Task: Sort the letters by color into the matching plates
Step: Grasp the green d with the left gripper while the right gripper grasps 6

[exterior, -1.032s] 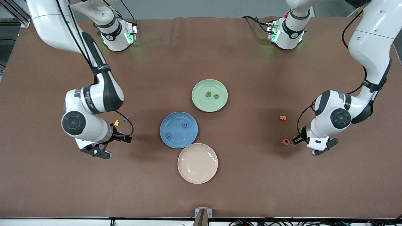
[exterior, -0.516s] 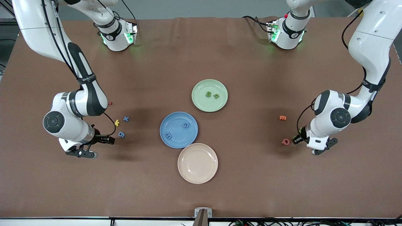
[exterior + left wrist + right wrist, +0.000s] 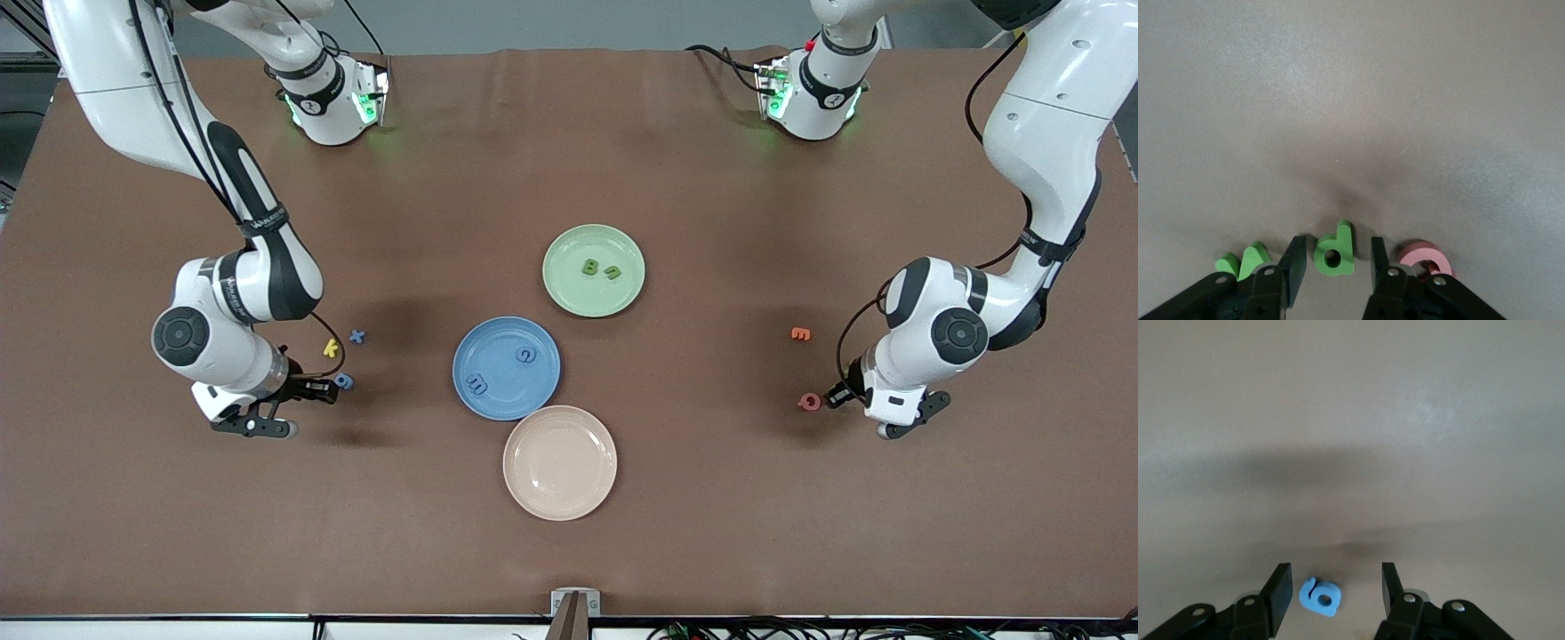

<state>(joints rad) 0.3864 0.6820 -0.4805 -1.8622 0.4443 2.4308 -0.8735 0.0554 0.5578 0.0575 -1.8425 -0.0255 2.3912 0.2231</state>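
The blue plate (image 3: 502, 402) holds two blue letters (image 3: 525, 355). The pale green plate (image 3: 576, 293) holds two green letters (image 3: 590, 266). My right gripper (image 3: 329, 389) is open and a little above the table, with a blue letter (image 3: 1319, 596) lying loose below its fingers; that letter also shows in the front view (image 3: 344, 381). Another blue letter (image 3: 356, 336) lies a little farther from the front camera. My left gripper (image 3: 1335, 265) is open, with a green letter (image 3: 1335, 250) lying between its fingers. A second green letter (image 3: 1245, 261) lies beside one finger. The arm hides both green letters in the front view.
A cream plate (image 3: 559, 462) sits just nearer the front camera than the blue plate. A yellow letter (image 3: 331, 348) lies by the blue letters. A pink letter (image 3: 809, 402) touches the left gripper's side, and an orange letter (image 3: 800, 334) lies farther from the camera.
My right gripper swung toward the right arm's end of the table, uncovering the blue letter, then came back so that its fingers are above it. The left arm has barely moved.
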